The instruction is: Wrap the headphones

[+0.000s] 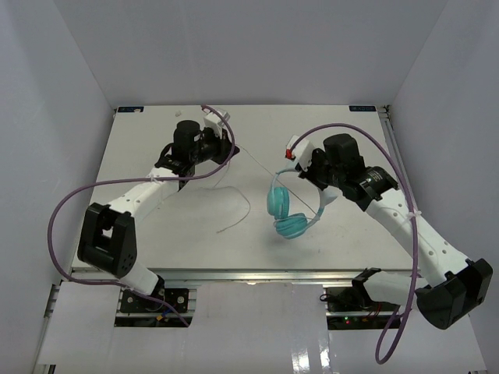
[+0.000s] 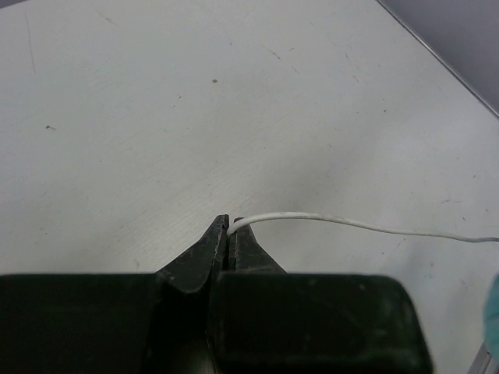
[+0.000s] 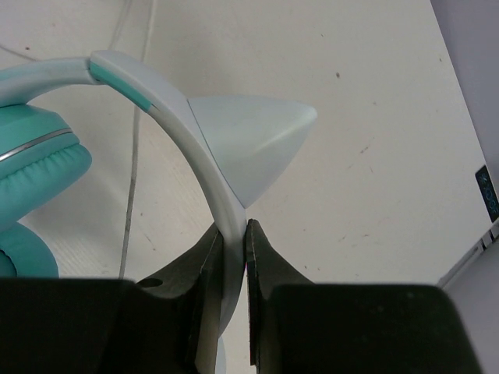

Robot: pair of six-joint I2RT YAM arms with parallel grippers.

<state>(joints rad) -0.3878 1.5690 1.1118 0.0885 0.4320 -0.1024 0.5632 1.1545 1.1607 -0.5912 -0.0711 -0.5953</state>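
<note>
Roughly at the middle of the table, a little to the right, the headphones hang from the right gripper, whose jaws are clenched on the pale headband just below a pale pointed ear-shaped piece on the band. The two teal earcups sit one nearer than the other, low over the surface; whether they touch it cannot be told. From the headphones the thin whitish cord runs in a straight, raised line up and to the left to the left gripper, whose jaws are pinched together on the cord partway along, the rest hanging from the fingers down to the table. A further slack curve of the same thin white line lies on the table to the left of the earcups. Both arms reach in from the near edge toward the far half of the table, each trailing a thick purple cable, well apart from the cord. White walls close the table in on the left, right and far sides
</note>
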